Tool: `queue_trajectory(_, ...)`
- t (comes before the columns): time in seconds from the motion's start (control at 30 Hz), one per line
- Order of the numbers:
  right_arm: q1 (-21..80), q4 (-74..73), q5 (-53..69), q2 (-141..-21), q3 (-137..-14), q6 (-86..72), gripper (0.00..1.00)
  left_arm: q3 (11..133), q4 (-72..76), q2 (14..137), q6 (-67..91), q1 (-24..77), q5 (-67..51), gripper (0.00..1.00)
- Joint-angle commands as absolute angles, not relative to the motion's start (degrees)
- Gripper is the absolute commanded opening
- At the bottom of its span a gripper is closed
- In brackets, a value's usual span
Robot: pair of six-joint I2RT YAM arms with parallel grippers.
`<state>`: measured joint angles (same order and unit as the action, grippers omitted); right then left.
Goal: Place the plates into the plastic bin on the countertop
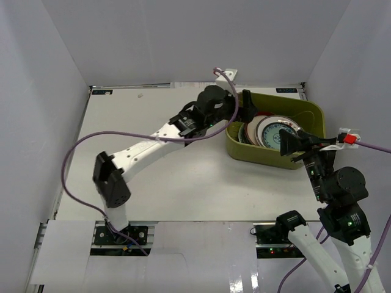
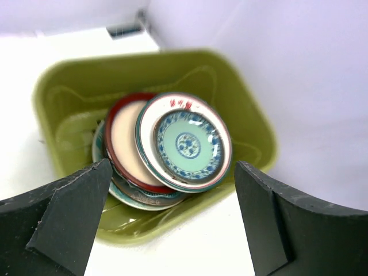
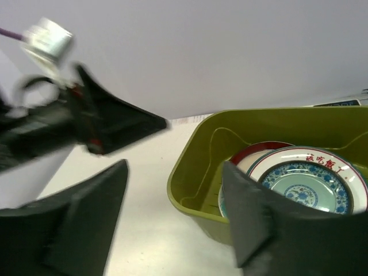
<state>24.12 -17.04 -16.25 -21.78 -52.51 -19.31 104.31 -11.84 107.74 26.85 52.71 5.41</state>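
Green bin (image 2: 241, 115) is holding the stacked plates (image 2: 187, 144), and I am holding my left claw (image 2: 172, 167) wide open and empty above them, my right claw (image 3: 173, 167) likewise near its rim, so I am drawing the left one back and leaving the plates there.

Lower plates (image 2: 123, 135) lie mostly hidden beneath the top teal-and-white plate (image 2: 187, 142); their patterns are partly visible. Bin (image 3: 192, 172) is cut off at the right-wrist view's right edge.
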Motion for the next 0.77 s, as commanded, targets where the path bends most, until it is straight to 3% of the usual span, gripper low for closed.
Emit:
queue_trajectory(0.0,24.4,-16.1,-10.9,-23.4,-54.3,-18.4,0.76,97.6,-8.2,92.0,21.4,52.6,8.7,0.98)
queue_trajectory(0.07,24.3,-16.0,-6.3,-25.0,-54.1,-18.0,0.94,89.5,-8.8,82.9,21.0,52.6,9.8,0.98)
queue_trajectory(0.1,24.4,-15.9,-2.9,-25.5,-53.9,-17.9,0.90,86.5,-9.0,79.7,20.7,52.6,10.2,0.98)
queue_trajectory(0.33,24.4,-19.2,-2.0,-25.9,-55.9,-14.8,0.90,63.5,-19.4,47.8,22.3,52.6,17.0,0.98)
queue_trajectory(0.53,24.3,-16.2,-6.4,-21.3,-57.2,-12.0,0.90,57.8,-28.6,25.5,25.4,52.6,22.1,0.98)
queue_trajectory(0.73,24.4,-13.5,-4.4,-22.6,-58.9,-12.6,0.90,57.1,-29.4,21.6,24.8,52.6,22.5,0.98)
